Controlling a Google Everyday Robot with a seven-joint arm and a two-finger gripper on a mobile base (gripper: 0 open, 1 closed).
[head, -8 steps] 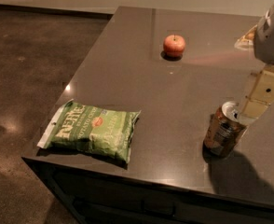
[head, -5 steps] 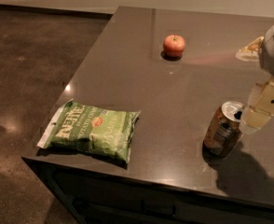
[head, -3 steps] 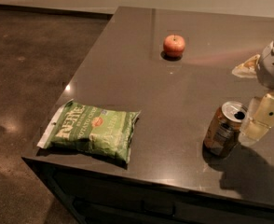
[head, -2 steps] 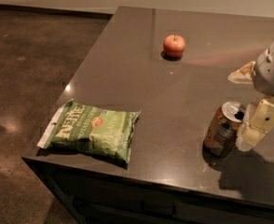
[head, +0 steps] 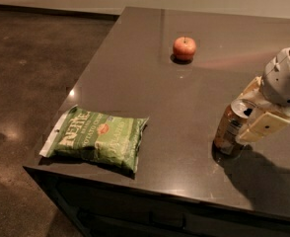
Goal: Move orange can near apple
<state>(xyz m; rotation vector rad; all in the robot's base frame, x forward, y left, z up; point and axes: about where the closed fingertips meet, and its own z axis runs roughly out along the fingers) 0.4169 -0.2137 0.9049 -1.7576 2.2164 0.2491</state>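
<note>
The orange can (head: pixel 229 128) stands upright near the front right of the dark table (head: pixel 135 78), its silver top showing. The apple (head: pixel 184 48), small and red-orange, sits far back near the table's middle, well apart from the can. My gripper (head: pixel 251 113) is at the right edge of the camera view, lowered around the can's upper part: one cream finger (head: pixel 262 127) lies in front of the can on its right side and another shows behind it. The jaws stand apart on either side of the can.
A green chip bag (head: pixel 99 138) lies flat near the table's front left corner. The table's left and front edges drop to a dark brown floor (head: pixel 31 73). Bare tabletop lies between the can and the apple.
My gripper has come down and moved left from above and to the right of the can until its fingers flank the can's top. The can has shifted slightly; the apple and bag have not moved.
</note>
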